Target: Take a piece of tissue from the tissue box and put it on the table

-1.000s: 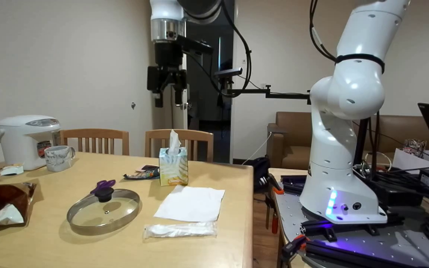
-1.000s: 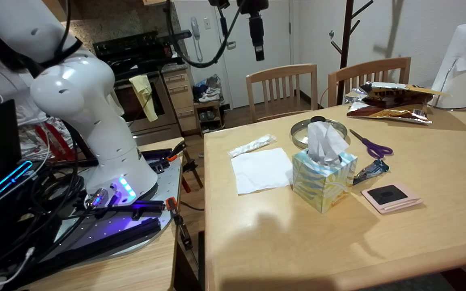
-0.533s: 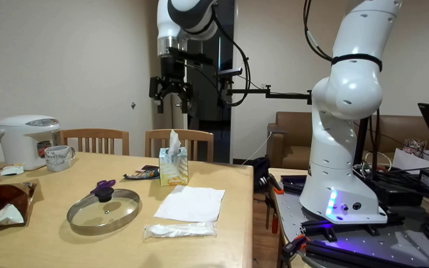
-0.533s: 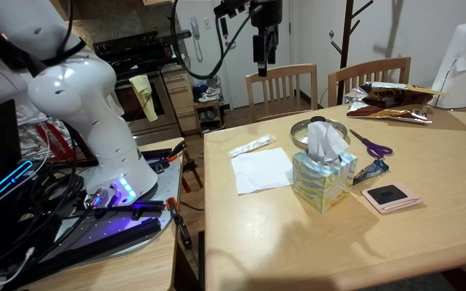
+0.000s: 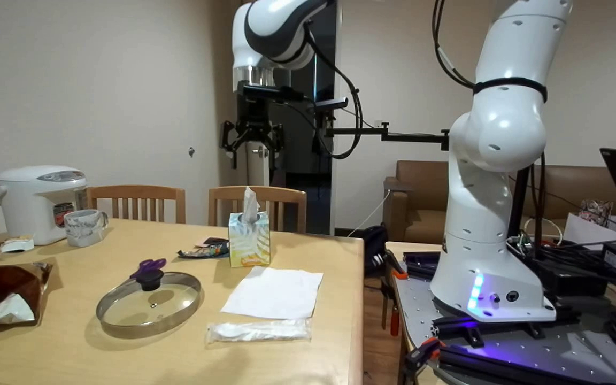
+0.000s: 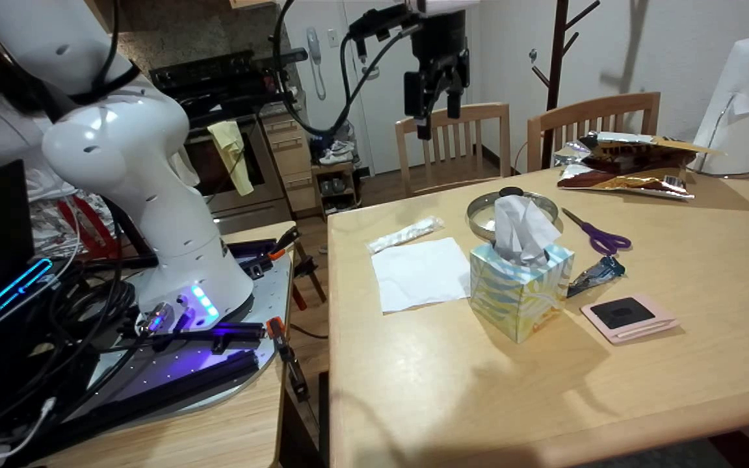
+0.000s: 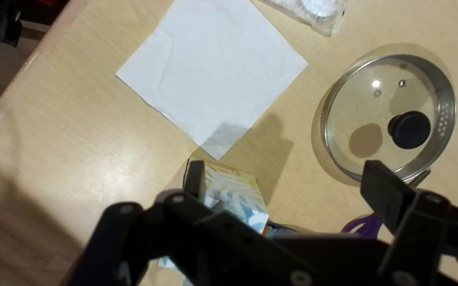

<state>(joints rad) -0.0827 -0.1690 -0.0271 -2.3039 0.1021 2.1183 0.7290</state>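
Observation:
The tissue box (image 5: 249,246) is blue, white and yellow and stands upright on the table (image 6: 426,390). A white tissue (image 6: 523,231) sticks up from its top opening. The box shows partly in the wrist view (image 7: 233,182), with its top mostly hidden by a finger. A white sheet (image 5: 276,292) lies flat beside the box; it also shows in the wrist view (image 7: 217,71). My gripper (image 5: 253,160) is open and empty, pointing down, above the height of the tissue and apart from it. It also shows in an exterior view (image 6: 439,123).
A glass lid (image 5: 153,315) with a black knob and purple scissors (image 6: 608,242) lie near the box. A dark wrapper (image 6: 595,276), a pink wallet (image 6: 628,318) and a clear packet (image 5: 260,330) lie around it. A mug (image 5: 84,227), boiler (image 5: 40,203) and snack bags (image 6: 634,166) stand farther off.
My gripper has come down, shifted slightly, turned, and its fingers have stayed wide open. The tissue box, tissue and sheet have not moved.

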